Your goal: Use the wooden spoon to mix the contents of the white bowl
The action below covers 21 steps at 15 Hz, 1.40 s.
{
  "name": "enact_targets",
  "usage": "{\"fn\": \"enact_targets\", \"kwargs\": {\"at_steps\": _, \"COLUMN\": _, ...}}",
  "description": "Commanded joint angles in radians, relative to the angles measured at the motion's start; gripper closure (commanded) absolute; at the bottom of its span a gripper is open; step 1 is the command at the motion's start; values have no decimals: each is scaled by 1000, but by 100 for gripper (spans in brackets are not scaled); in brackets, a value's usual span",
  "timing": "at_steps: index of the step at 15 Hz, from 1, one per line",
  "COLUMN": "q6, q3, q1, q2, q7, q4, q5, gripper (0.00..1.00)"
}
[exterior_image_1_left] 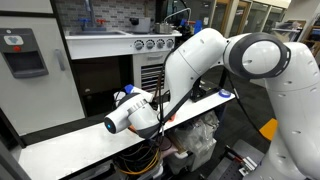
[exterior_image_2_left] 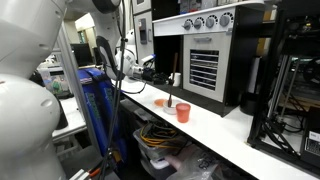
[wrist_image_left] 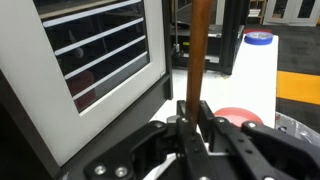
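In the wrist view my gripper [wrist_image_left: 195, 112] is shut on the wooden spoon [wrist_image_left: 200, 50]. Its slim brown handle runs straight up from between the jaws and out of the top of the frame, so the spoon's head is out of view. The spoon stands over the white tabletop [wrist_image_left: 195, 80], close to the black-framed oven front [wrist_image_left: 100, 60]. Just right of the fingers stands a red cup. The white bowl shows on the table in one exterior view, with the spoon standing in it. In an exterior view my own arm [exterior_image_1_left: 200, 60] covers the gripper.
An orange dish [exterior_image_2_left: 160, 102] and a red cup [exterior_image_2_left: 183, 112] sit on the long white table [exterior_image_2_left: 230, 130]. A toy oven [exterior_image_2_left: 205, 60] stands behind them. A roll of blue tape lies further along the table.
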Motion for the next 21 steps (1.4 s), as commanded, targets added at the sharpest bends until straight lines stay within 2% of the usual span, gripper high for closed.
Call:
{"fn": "enact_targets", "kwargs": {"at_steps": 1, "q6": 43, "q3": 8, "q1": -22, "q2": -18, "q7": 3, "q4": -23, "q5": 37, "gripper": 97}}
{"fn": "enact_targets", "kwargs": {"at_steps": 13, "q6": -60, "q3": -63, "q1": -23, "q2": -36, "q7": -6, "q4": -116, "q5": -95, "gripper": 97}}
{"fn": "enact_targets", "kwargs": {"at_steps": 21, "q6": -82, "q3": -61, "q1": -25, "q2": -33, "q7": -9, "q4": -133, "q5": -155, "gripper": 97}}
